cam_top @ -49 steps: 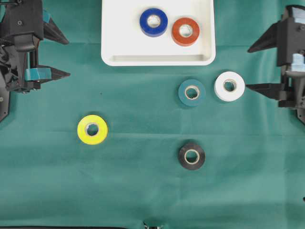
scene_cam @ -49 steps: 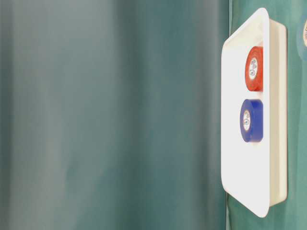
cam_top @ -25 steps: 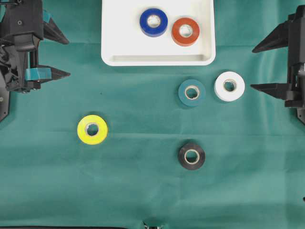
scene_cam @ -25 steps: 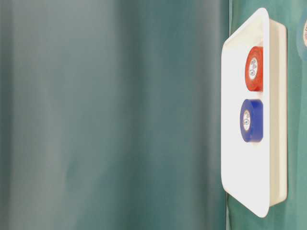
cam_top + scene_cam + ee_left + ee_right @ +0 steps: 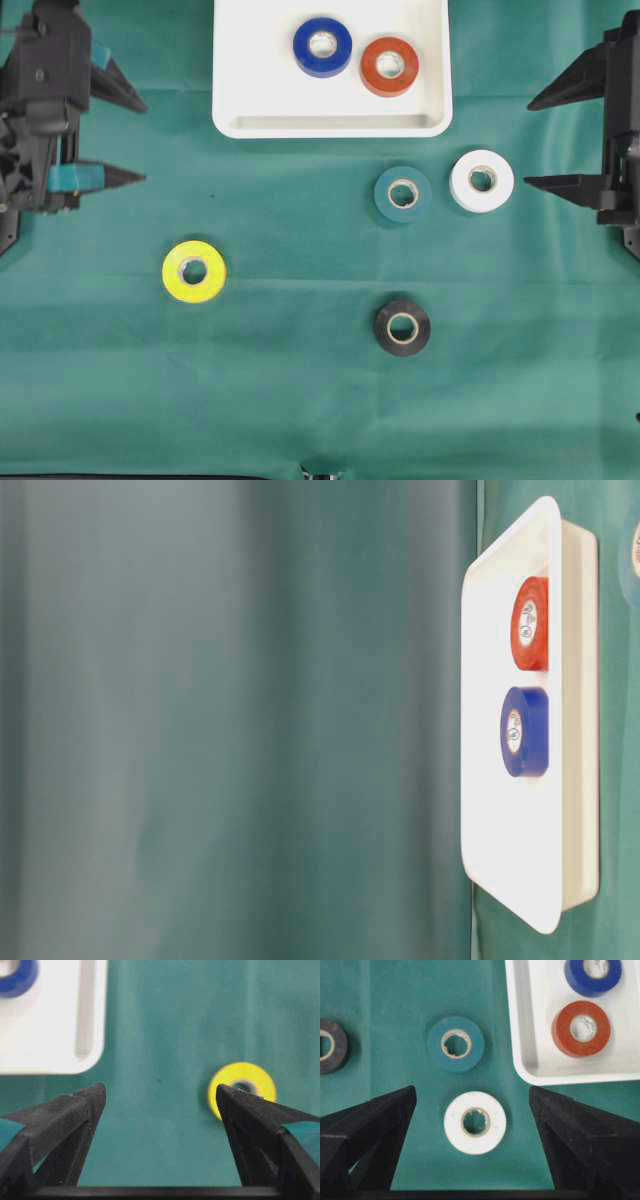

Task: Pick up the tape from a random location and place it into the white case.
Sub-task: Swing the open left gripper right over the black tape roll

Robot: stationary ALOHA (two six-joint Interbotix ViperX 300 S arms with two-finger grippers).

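The white case [image 5: 240, 110] lies at the top centre and holds a blue tape [image 5: 322, 46] and a red tape [image 5: 389, 66]. On the green cloth lie a teal tape [image 5: 403, 194], a white tape [image 5: 482, 180], a yellow tape [image 5: 194, 271] and a black tape [image 5: 402, 327]. My left gripper [image 5: 146, 142] is open and empty at the left edge, up and left of the yellow tape [image 5: 250, 1072]. At the right edge my right gripper [image 5: 527, 144] is open and empty, with the white tape [image 5: 475, 1142] just ahead of its fingertips.
Green cloth covers the whole table. The teal tape [image 5: 437, 1052] lies close beside the white one, just below the case's rim [image 5: 525, 1035]. In the table-level view the case [image 5: 490, 730] shows with the red and blue rolls inside.
The right gripper drew back a little to the right, away from the white tape. The left gripper shifted slightly down the overhead view. No tape moved.
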